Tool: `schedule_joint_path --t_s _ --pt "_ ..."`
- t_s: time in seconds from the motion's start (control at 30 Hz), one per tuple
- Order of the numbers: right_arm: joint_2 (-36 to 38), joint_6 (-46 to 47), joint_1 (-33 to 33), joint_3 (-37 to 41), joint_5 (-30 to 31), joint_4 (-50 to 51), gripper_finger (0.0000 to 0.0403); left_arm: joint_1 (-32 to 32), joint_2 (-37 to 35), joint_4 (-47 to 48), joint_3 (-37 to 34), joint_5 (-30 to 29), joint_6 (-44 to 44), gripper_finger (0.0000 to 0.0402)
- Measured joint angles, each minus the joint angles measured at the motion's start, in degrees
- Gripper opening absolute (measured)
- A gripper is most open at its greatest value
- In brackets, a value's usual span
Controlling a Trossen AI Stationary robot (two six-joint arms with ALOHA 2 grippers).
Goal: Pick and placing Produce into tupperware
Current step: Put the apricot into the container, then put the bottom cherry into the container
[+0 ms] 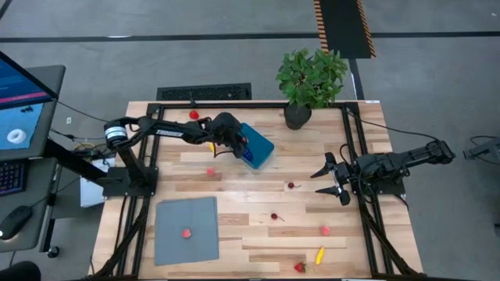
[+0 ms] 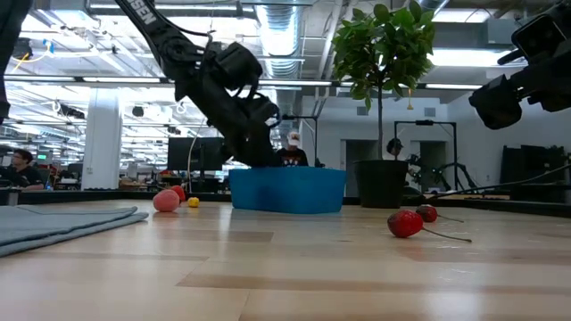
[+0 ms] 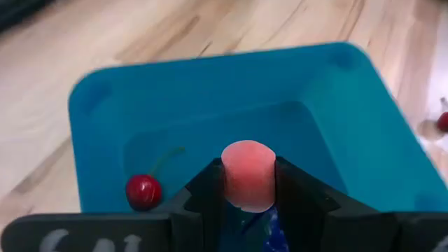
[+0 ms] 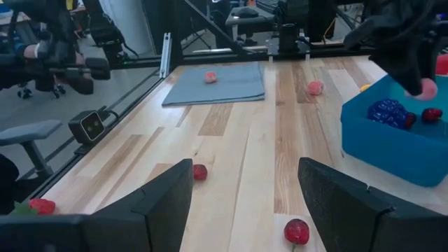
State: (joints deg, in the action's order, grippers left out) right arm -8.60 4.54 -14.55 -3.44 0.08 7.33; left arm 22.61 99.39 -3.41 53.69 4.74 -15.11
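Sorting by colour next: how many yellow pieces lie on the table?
2: one yellow piece near the tupperware, another farther off, by the strawberry. Others may be hidden.

No readable text, label, brand, number or sign anywhere in the four views, except the white lettering on the left arm, ending in "SEN". Some pale, blurred marks on the dark body of the left gripper [image 3: 248, 210], seen in the left wrist view, too unclear to read. Also a lit monitor screen [image 1: 19, 109] beside the table in the high view, with shapes on it but no legible words. Yellow and black hazard stripes on the floor [image 1: 344, 27] beyond the potted plant [image 1: 311, 78], a pattern only, without letters.
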Motion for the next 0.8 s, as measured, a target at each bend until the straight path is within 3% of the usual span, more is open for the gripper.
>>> schedule_joint_path --t_s 0.13,0.27,0.5,0.6,0.8 --pt "0.0 0.0 0.0 0.0 0.0 0.0 0.0281 0.1 0.1 -1.6 0.1 1.3 1.6 0.012" --pt "0.0 0.0 0.0 0.0 0.0 0.0 0.0281 0.1 0.1 -3.4 0.1 4.4 2.2 0.0168" --pt "0.0 0.0 0.0 0.0 0.0 0.0 0.0281 0.2 0.1 -3.6 0.1 4.2 2.2 0.024" --pt "0.0 0.0 0.0 0.0 0.0 0.0 0.0281 0.1 -1.0 -3.6 0.0 5.2 2.8 0.0245" --pt "0.0 0.0 0.0 0.0 0.0 0.0 0.0281 -0.6 -8.3 -4.5 0.0 16.8 4.0 0.0229"
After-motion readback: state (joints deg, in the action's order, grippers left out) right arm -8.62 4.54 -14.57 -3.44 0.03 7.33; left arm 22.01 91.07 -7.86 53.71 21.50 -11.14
